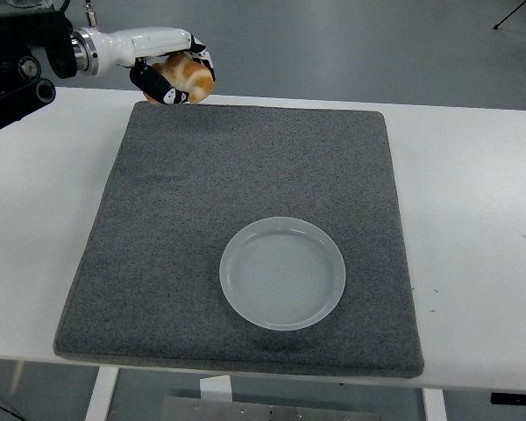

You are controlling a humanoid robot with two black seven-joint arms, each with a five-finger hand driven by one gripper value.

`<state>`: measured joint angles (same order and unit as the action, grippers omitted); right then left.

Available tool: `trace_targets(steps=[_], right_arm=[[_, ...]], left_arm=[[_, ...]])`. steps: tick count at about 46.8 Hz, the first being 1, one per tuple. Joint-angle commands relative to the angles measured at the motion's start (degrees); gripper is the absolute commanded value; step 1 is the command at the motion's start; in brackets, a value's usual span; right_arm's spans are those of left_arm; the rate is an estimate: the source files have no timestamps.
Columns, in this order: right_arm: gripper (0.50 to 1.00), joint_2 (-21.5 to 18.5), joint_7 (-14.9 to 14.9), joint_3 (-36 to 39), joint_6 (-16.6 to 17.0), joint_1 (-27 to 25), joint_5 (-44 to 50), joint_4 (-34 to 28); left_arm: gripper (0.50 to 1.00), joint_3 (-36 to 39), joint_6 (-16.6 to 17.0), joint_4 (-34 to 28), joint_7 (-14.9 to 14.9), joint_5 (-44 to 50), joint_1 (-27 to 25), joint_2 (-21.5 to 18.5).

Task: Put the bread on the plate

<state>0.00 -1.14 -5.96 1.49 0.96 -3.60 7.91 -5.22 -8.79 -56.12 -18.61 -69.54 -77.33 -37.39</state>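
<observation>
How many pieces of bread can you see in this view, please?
1. The bread is held in the left hand above the far-left corner of the grey mat, away from the plate. None appears hidden.

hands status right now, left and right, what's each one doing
Left hand: closed on the bread, held up near the mat's far left corner.
Right hand: not in view.

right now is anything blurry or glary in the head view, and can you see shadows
Head view: sharp and evenly lit; the translucent round plate shows only a faint sheen, no harsh glare; the golden-brown bread in the left hand is slightly soft-edged; no clear shadows on the grey felt mat.
</observation>
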Motion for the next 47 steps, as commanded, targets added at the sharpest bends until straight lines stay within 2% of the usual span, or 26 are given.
trace_targets(steps=[1, 10, 24, 39, 47], right_arm=[[0.952, 0.0, 0.0, 0.0, 0.0, 0.0, 0.0, 0.0], [0.952, 0.0, 0.0, 0.0, 0.0, 0.0, 0.0, 0.0], [0.952, 0.0, 0.0, 0.0, 0.0, 0.0, 0.0, 0.0], [0.952, 0.0, 0.0, 0.0, 0.0, 0.0, 0.0, 0.0], [0.952, 0.0, 0.0, 0.0, 0.0, 0.0, 0.0, 0.0]], left_arm=[[0.5, -2.0, -1.8, -2.1, -0.9, 0.1, -0.7, -0.7], [0.5, -6.4, -4.3, -10.5, -4.4, 0.1, -1.0, -2.5], [0.5, -8.3, -7.5, -22.9, -5.0, 0.1, -1.2, -3.0], [0.5, -9.5, -12.4, -27.4, -5.0, 0.1, -1.3, -2.0], [0.5, -10.0, -13.8, -27.6, -4.9, 0.0, -0.6, 1.2]])
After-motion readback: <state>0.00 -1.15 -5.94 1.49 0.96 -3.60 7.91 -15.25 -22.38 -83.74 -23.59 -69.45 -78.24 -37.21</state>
